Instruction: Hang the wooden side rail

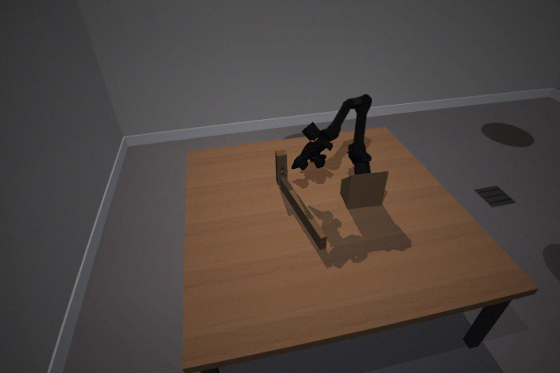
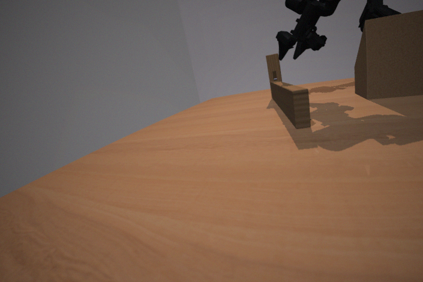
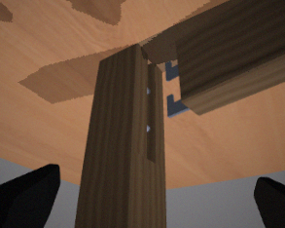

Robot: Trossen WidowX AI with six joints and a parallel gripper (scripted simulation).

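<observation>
The headboard post (image 1: pixel 280 163) (image 2: pixel 272 63) (image 3: pixel 112 132) stands upright on the table. In the wrist view its slot (image 3: pixel 152 148) shows two small pins (image 3: pixel 148 129) (image 3: pixel 148 91). The wooden side rail (image 1: pixel 304 213) (image 2: pixel 285 99) (image 3: pixel 233 54) stands on its long narrow edge on the table, its near end close to the post. Two steel hooks (image 3: pixel 171 109) (image 3: pixel 170 73) stick out from that end, outside the slot, with a small gap to the post. My gripper (image 1: pixel 307 166) (image 2: pixel 288 59) (image 3: pixel 160 181) is open and empty, above the table near the post's upper part, on the side toward the arm's base.
A large brown block (image 1: pixel 364 191) (image 2: pixel 395 59) stands on the table (image 1: pixel 245 281) (image 2: pixel 185 199), right of the rail and in front of the arm's base (image 1: pixel 361 166). Shadows of the arm and block fall across the table beside the rail.
</observation>
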